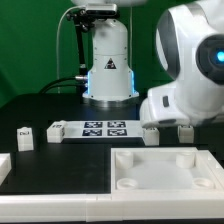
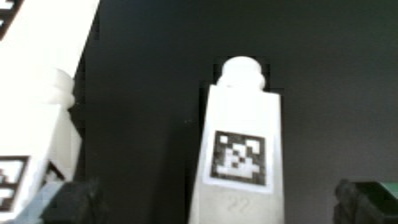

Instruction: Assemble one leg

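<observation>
Two dark fingertips show at the edges of the wrist view, spread wide. The gripper is fully parted and has hold of nothing. The leg sits in the gap between the fingertips with clear dark space on either side, touching neither. It is a white blocky peg with a rounded knob at the end away from the fingers and a black-and-white tag on the face toward the camera. Whether it stands or lies flat cannot be told from this view.

Just beside the leg is a second white part, much the same size, with a tag partly cut off at the frame edge. The two are apart, with black table between them.

In the exterior view, the arm fills that view's right, low over the black table. Its fingers are hard to make out there. The marker board lies flat near the middle. A small tagged block stands well apart toward the exterior view's left. The large white panel with corner sockets lies nearest the camera.
</observation>
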You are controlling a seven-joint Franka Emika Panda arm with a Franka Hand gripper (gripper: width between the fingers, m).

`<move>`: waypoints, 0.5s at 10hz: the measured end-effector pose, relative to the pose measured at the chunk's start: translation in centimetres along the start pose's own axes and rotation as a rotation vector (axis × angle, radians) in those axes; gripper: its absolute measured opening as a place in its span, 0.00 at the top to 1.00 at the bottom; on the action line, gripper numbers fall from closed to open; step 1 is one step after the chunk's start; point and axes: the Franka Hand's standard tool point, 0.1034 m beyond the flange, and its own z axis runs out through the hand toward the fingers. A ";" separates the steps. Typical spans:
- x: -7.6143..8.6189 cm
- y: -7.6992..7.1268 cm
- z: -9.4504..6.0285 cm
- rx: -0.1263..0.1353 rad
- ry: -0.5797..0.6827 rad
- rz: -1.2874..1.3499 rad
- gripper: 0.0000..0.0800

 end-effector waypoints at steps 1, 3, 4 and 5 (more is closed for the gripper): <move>-0.1 -0.1 0.3 -0.003 0.004 -0.002 0.19; 0.1 -0.4 1.1 -0.009 -0.004 -0.006 0.19; 0.2 -0.4 1.4 -0.010 -0.007 -0.006 0.19; 0.2 -0.4 1.7 -0.010 -0.008 -0.005 0.19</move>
